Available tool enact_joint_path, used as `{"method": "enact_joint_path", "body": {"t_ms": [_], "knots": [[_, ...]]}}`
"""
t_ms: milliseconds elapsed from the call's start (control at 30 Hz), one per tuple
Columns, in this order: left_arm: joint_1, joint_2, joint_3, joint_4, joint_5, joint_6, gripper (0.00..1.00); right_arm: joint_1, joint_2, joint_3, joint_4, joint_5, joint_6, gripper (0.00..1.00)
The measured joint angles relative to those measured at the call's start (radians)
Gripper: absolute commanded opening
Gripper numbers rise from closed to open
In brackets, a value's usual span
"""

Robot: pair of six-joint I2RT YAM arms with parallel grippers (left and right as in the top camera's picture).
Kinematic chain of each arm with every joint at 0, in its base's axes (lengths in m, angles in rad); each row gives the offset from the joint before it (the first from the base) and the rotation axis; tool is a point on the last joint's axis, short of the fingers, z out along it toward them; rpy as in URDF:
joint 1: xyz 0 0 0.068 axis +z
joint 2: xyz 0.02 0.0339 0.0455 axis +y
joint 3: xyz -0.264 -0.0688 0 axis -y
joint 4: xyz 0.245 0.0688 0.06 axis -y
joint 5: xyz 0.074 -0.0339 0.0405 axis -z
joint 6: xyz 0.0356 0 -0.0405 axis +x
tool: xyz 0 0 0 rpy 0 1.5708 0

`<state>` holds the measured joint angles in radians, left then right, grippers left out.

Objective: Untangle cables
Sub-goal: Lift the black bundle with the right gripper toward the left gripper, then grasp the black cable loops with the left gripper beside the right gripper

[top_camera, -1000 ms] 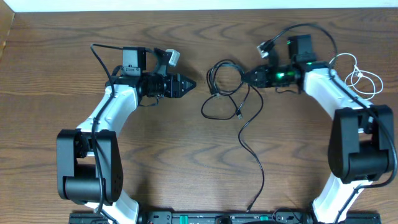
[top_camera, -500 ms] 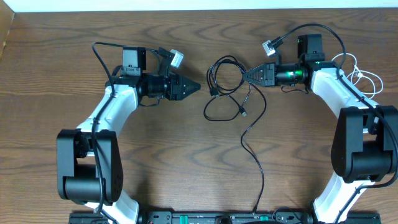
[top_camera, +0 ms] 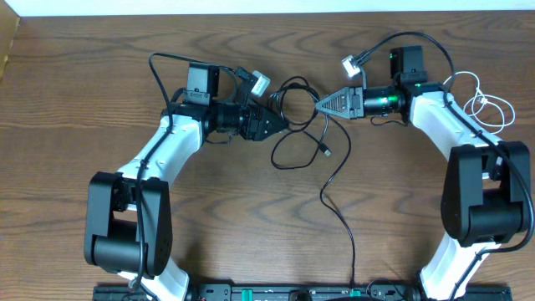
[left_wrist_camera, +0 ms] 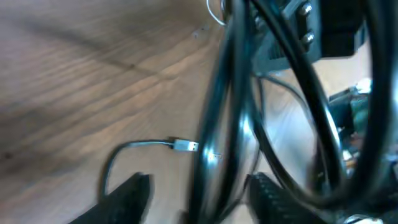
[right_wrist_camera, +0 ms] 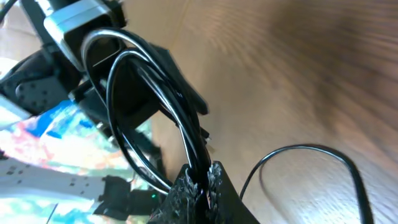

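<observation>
Centrally, right gripper [top_camera: 320, 104] pinched on black cable [right_wrist_camera: 186, 135] loops; left gripper [left_wrist_camera: 199, 196] parted, straddling same loops; white cable [top_camera: 485, 102] apart on wood-grain table [top_camera: 251, 217].

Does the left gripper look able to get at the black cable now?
Probably yes: the left gripper sits open right at the black cable loops, nothing between; the right gripper pinches the loops from the opposite side.
</observation>
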<state>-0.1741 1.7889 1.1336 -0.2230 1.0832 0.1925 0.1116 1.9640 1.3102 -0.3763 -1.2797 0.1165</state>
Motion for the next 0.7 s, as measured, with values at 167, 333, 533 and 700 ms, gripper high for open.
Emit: {"method": "enact_joint_path", "body": {"t_ms": [167, 333, 533, 700], "knots": [[0.001, 0.0, 0.0, 0.004, -0.031, 0.013, 0.08, 0.015, 0.0, 0.0, 0.004, -0.035, -0.004, 0.01], [0.001, 0.0, 0.0, 0.003, -0.089, 0.014, 0.08, 0.016, 0.0, 0.0, 0.002, -0.027, -0.015, 0.3], [0.001, 0.0, 0.0, 0.002, -0.145, 0.006, 0.08, 0.016, 0.0, 0.003, -0.027, 0.042, -0.021, 0.54], [0.001, 0.0, 0.0, 0.001, -0.155, -0.005, 0.08, 0.016, 0.0, 0.003, -0.036, 0.098, -0.02, 0.54]]}}
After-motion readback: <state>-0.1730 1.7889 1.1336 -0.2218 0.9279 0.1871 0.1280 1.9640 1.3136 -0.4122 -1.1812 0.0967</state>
